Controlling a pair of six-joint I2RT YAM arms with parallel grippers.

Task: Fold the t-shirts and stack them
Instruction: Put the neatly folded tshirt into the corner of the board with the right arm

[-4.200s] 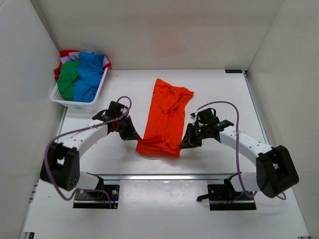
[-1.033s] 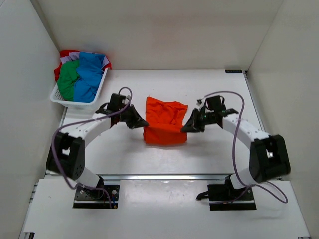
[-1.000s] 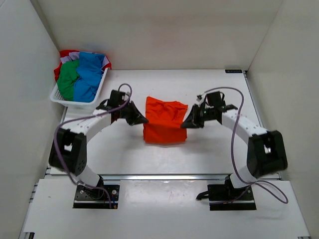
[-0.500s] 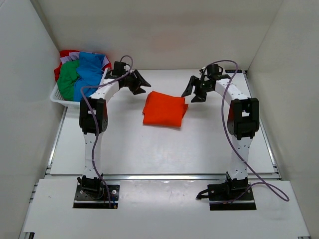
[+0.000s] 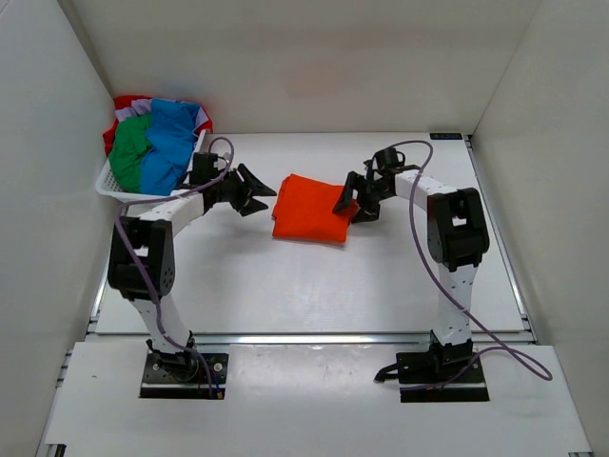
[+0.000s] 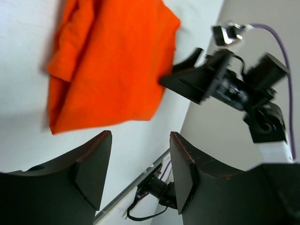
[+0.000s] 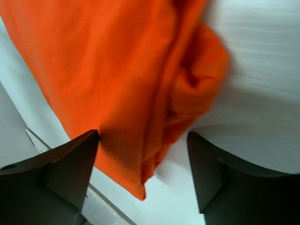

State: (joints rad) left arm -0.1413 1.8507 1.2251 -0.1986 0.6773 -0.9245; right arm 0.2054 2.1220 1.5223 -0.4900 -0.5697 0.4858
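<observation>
Since a second ago both arms have swung out toward the far edge of the worktop [image 5: 285, 286] and let go. What was a long orange strip a few seconds back is now a compact folded rectangle.

The left gripper [image 5: 259, 188] stands with its jaws well apart and nothing between them. It sits just off the left edge of the orange t-shirt [image 5: 309, 209], clear of the cloth. The right gripper [image 5: 348, 204] is also spread wide. In its wrist view the fingers [image 7: 61, 173] straddle the shirt's bunched right edge without pinching it, so it hovers over or just beside that edge. Whether it touches the cloth I cannot tell. Both likely stay on either side because each has just dropped its own corner of the last fold.

The orange t-shirt lies flat, nearer the far edge than the near one and roughly midway between the left and right edges. Its right side looks thicker and slightly rumpled where the layers gather. That leaves the near half of the worktop bare, perhaps as room for the next shirt.

In the far left corner the white basket [image 5: 133, 195] holds the blue t-shirt [image 5: 169, 138], the green t-shirt [image 5: 128, 157], the lavender t-shirt and the red t-shirt [image 5: 124, 103], all unfolded. By my judgement one of five is done.
</observation>
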